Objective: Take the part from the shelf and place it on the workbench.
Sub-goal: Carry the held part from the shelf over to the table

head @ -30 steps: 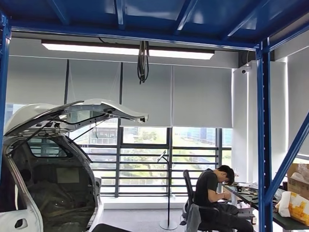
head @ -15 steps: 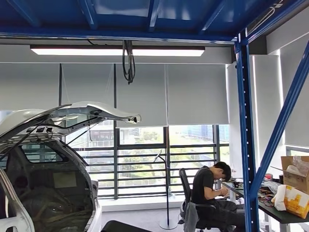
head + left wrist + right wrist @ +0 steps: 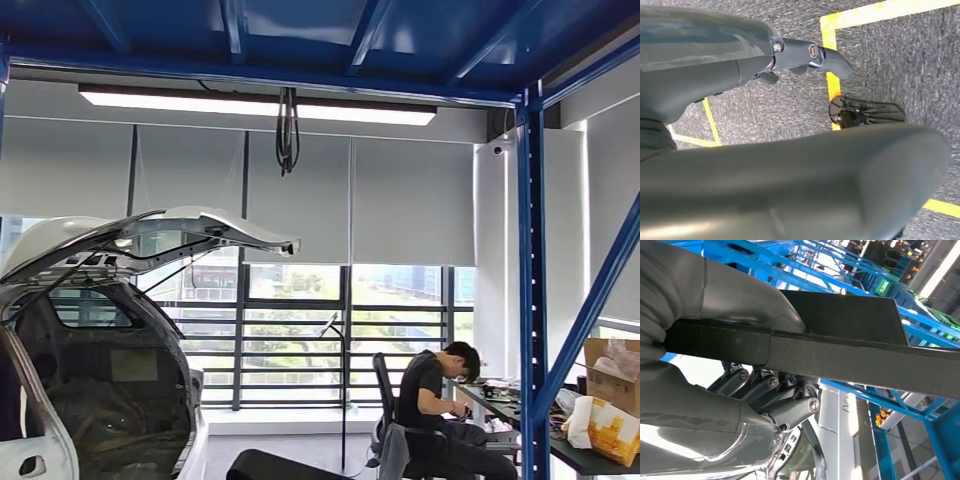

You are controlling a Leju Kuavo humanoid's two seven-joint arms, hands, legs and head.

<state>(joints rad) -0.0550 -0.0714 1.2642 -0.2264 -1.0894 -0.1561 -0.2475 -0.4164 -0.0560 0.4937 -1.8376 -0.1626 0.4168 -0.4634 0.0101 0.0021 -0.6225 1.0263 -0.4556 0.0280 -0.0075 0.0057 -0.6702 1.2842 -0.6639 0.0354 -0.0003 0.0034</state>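
In the head view I am facing a white car (image 3: 98, 330) with its hatch raised and a person (image 3: 434, 405) sitting at a desk (image 3: 528, 420). In the left wrist view the left hand (image 3: 806, 52) is hanging over carpet, fingers extended, holding nothing. In the right wrist view the right hand (image 3: 753, 385) is gripping the black part (image 3: 851, 347), fingers curling beneath it.

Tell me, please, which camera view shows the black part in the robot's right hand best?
The right wrist view: the long, flat black part crosses the picture, gripped by the right hand, thumb on one side and dark fingers on the other. The head view faces the car and windows, and the left wrist view looks down at the floor.
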